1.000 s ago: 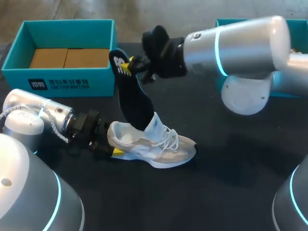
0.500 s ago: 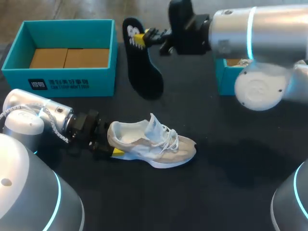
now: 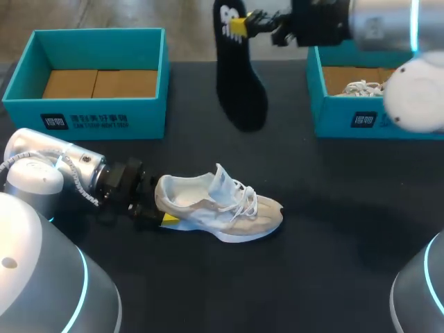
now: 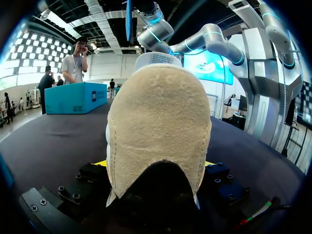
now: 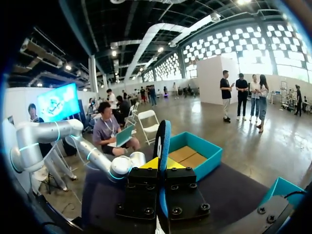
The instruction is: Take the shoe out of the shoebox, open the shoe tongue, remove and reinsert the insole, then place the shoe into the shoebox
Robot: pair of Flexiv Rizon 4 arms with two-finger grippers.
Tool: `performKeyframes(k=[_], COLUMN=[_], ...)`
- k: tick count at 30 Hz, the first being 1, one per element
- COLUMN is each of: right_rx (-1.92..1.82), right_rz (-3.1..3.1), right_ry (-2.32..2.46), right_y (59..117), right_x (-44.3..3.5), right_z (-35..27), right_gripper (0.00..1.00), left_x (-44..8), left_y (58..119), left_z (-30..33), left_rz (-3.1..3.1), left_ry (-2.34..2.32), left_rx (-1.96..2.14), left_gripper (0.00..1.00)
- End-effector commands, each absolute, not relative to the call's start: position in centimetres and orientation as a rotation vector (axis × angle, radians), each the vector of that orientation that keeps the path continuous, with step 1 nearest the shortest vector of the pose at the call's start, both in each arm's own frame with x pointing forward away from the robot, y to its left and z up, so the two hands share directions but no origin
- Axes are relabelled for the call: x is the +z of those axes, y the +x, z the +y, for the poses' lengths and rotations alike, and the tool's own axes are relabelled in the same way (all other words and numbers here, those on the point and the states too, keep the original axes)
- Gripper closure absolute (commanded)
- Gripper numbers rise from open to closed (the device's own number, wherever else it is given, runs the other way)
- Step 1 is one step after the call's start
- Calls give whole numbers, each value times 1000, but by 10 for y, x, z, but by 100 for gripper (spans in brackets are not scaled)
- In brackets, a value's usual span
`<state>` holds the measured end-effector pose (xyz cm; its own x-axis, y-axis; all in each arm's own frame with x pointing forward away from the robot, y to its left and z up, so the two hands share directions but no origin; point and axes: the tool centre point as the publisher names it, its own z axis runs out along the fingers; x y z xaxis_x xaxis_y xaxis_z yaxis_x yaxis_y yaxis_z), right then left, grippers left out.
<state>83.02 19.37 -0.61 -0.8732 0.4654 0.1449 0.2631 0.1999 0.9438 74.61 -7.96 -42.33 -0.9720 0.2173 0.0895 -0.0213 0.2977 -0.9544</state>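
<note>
The shoe (image 3: 222,208) stands on the dark table (image 3: 333,243), its heel clamped in the left gripper (image 3: 157,204). Farther back, the right gripper (image 3: 239,26) pinches the black insole (image 3: 243,90), which hangs between the left shoebox (image 3: 83,121) and the right shoebox (image 3: 347,123).

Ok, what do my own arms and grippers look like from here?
Both arms are silver-grey tubes with rounded joints and glowing cyan rings: left arm, right arm. A pale cable loops along the left one. Each ends in a black, bolted wrist block; the left gripper and right gripper have yellow fingertips.
</note>
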Motion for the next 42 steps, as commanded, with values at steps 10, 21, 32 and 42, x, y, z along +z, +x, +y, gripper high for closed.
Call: performKeyframes(k=[10,21,32,42], right_rx=[1823,1874,1874,1858], right_rz=[2299,2339,2339,2408], right_ry=[812,901,901,908], right_y=[818,819,819,810], right_x=[41,81,81,108], right_z=[111,76,76,70], right_gripper=[100,100,100,100], left_x=[-425,-425,-425,-425], left_y=[746,746,746,746], left_z=[-81,-81,-81,-81], left_rz=[-2362,-2362,-2362,-2362], left_ry=[-180,-180,-180,-180], left_rx=[1740,1740,1740,1740], left_gripper=[100,100,100,100])
